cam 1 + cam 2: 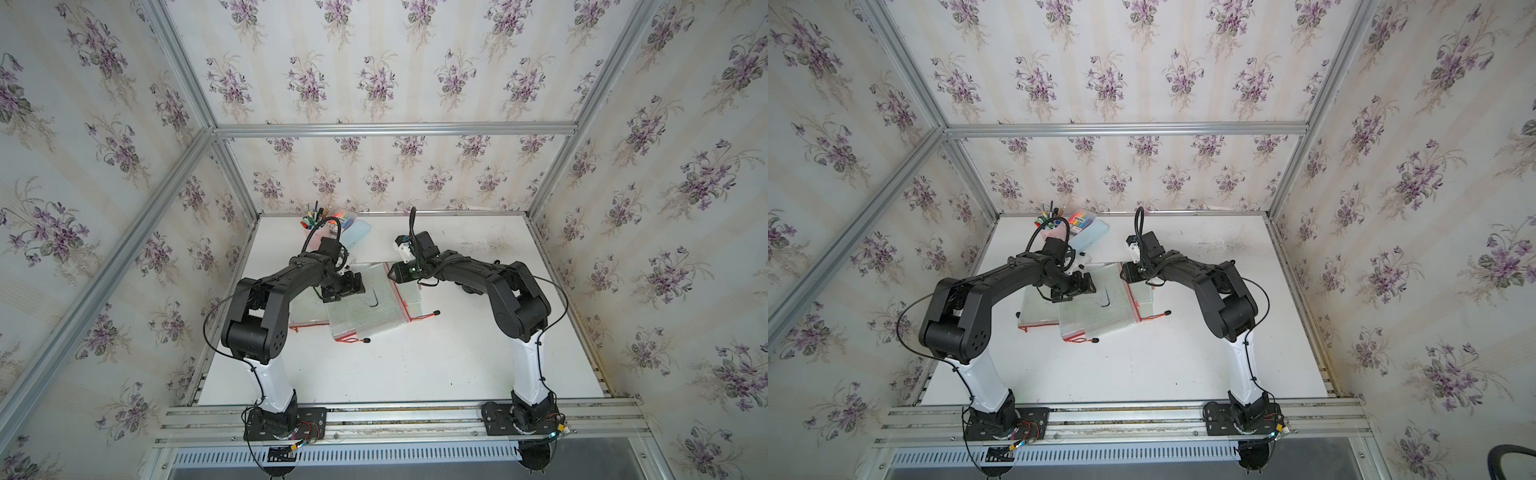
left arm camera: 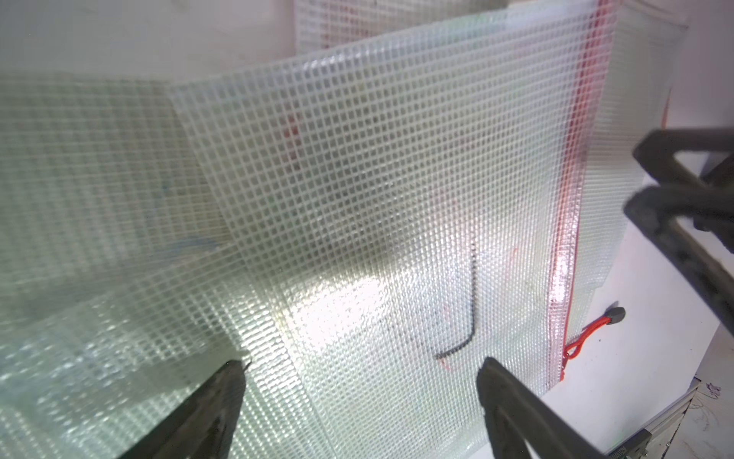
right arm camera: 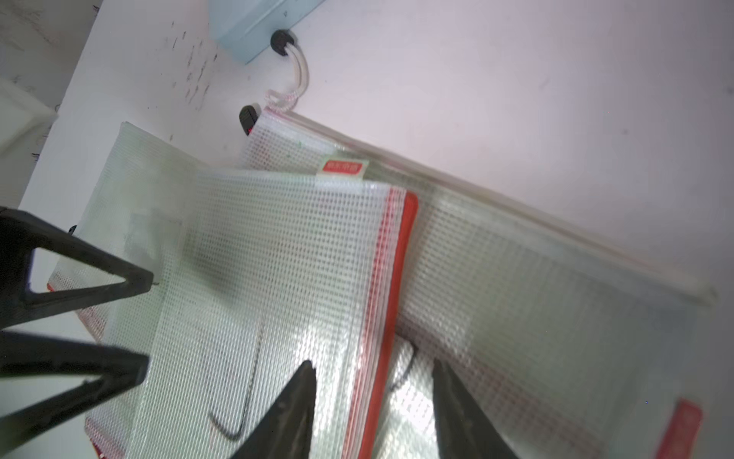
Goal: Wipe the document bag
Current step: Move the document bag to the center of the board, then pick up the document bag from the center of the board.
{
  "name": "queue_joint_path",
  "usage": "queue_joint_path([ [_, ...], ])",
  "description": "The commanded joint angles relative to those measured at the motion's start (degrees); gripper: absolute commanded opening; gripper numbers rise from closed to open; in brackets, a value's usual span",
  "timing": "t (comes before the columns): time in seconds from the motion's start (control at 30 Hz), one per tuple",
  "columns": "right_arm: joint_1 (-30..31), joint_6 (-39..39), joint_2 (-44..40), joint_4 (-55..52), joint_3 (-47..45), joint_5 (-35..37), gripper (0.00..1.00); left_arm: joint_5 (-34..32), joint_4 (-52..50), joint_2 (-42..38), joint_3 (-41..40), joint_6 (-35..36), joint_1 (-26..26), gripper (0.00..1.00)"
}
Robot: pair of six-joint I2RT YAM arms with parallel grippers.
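Evidently the work stands at setting up, not yet at rubbing. The document bag (image 2: 397,198), a clear mesh pouch, lies on top of several like it in the middle of the surface (image 1: 415,365), somewhat nearer the far edge. It bears a hooked black mark (image 2: 470,302) close to its red zip edge (image 3: 391,298).

The left pincer (image 2: 363,363) hangs low over the bag with its jaws spread wide, holding nothing. The right pincer (image 3: 372,363) sits at the zip edge, its jaws parted to either side of the red strip and pinching nothing that shows.

No cloth or wiper is visible in any view, so the next move seems to call for fetching one, or for settling what will do the rubbing. After that, one pincer likely has to pin the bag by its zip edge, because it rests on slick pouches and could slide, while the other works across the black mark.
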Motion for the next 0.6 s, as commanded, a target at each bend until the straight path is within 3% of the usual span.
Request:
queue_joint_path([
  [0.0, 0.01, -2.92, 3.40, 0.98, 4.57, -2.70, 0.49, 0.07, -0.72, -1.71, -0.10, 1.33, 0.00, 0.92],
  [0.2, -0.15, -3.73, 10.41, -4.26, 12.23, -4.38, 0.49, 0.25, -0.36, -2.69, -0.25, 1.10, 0.04, 0.92],
  [0.37, -0.16, -1.12, 11.22, -1.83, 11.09, -5.17, 0.45, -0.09, 0.08, -2.59, -0.38, 1.87, 0.03, 0.92],
  [0.57, -0.15, 1.08, 10.44, 0.76, 9.25, -4.25, 0.29, 0.04, 0.34, -2.16, 0.24, 1.80, 0.02, 0.92],
])
